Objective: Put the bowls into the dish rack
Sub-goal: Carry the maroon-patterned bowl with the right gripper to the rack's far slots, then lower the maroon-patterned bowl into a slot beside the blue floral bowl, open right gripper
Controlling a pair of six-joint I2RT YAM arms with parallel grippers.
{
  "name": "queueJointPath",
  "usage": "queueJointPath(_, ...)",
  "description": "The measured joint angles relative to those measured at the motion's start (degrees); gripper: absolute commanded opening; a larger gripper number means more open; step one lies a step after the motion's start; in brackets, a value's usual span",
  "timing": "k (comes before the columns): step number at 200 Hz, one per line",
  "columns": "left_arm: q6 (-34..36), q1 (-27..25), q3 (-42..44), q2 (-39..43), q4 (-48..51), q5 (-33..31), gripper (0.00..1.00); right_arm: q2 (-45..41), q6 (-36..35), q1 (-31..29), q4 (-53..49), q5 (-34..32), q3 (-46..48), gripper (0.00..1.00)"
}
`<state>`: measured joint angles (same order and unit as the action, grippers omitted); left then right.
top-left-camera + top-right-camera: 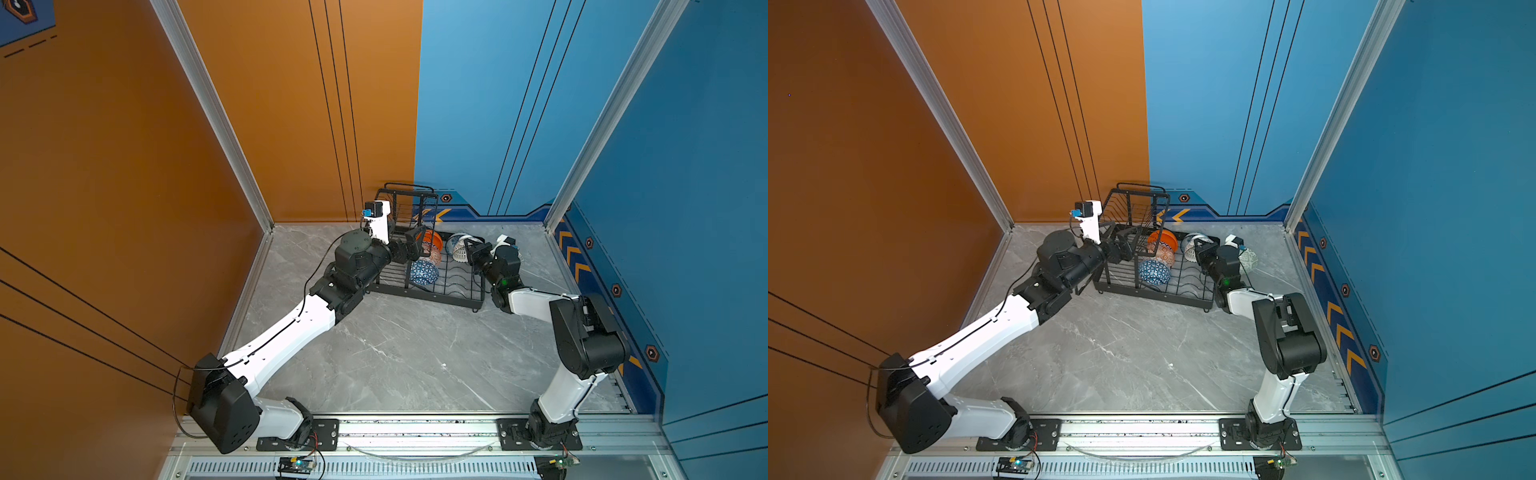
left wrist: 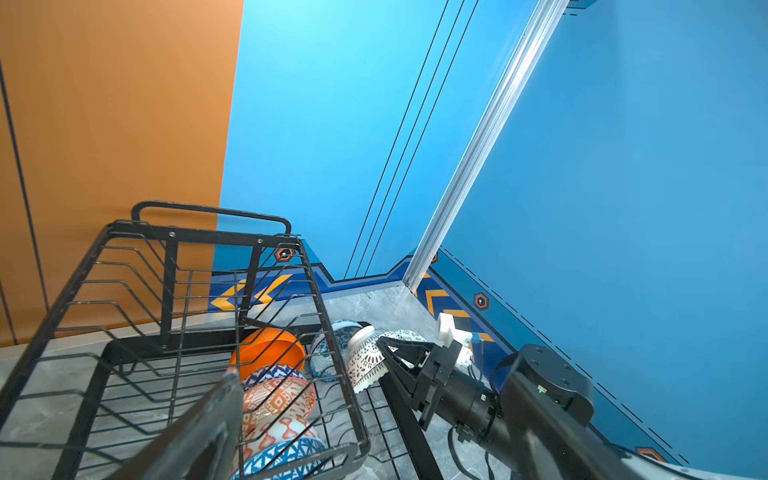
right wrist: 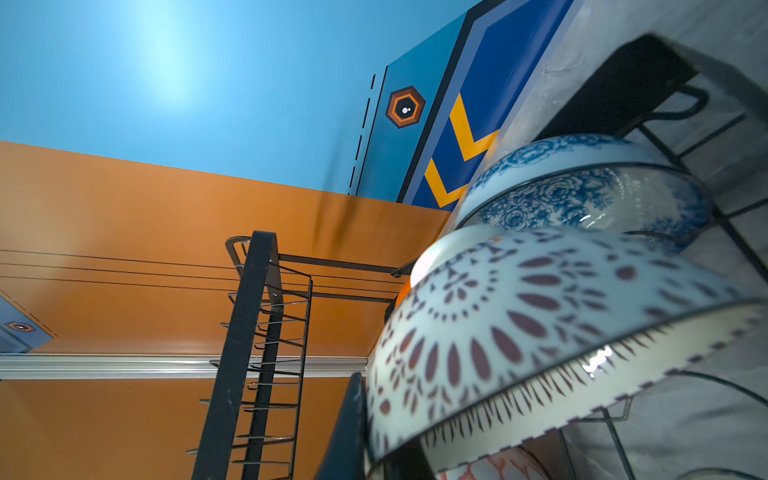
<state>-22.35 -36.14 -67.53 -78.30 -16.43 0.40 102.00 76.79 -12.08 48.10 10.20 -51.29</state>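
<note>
The black wire dish rack (image 1: 428,296) stands at the back of the table. In its lower tier lean the plain orange bowl (image 1: 433,237), the orange-white patterned bowl (image 1: 433,252) and the blue triangle-patterned bowl (image 1: 424,272). The blue-white floral bowl (image 2: 332,349) sits at the rack's far right end. My right gripper (image 1: 469,249) is shut on the rim of the white bowl with dark dots (image 3: 540,332), tilted just beside the floral bowl. My left gripper (image 1: 415,245) hangs open beside the orange bowls, in front of the raised basket, holding nothing. The pale green bowl (image 1: 1249,259) lies on the table behind my right wrist.
The raised upper basket (image 2: 187,266) stands over the rack's left end, just beyond my left gripper. The back walls lie just behind the rack. Wavy slots (image 1: 457,278) fill the rack's right front part. Grey marble table (image 1: 395,353) stretches in front.
</note>
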Motion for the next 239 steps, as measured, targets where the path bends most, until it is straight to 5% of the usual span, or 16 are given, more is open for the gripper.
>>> queueJointPath(239, 0.17, -0.42, 0.0, -0.26, 0.72, 1.4, 0.98, 9.05, -5.01, -4.94, 11.34, -9.14, 1.66, 0.0)
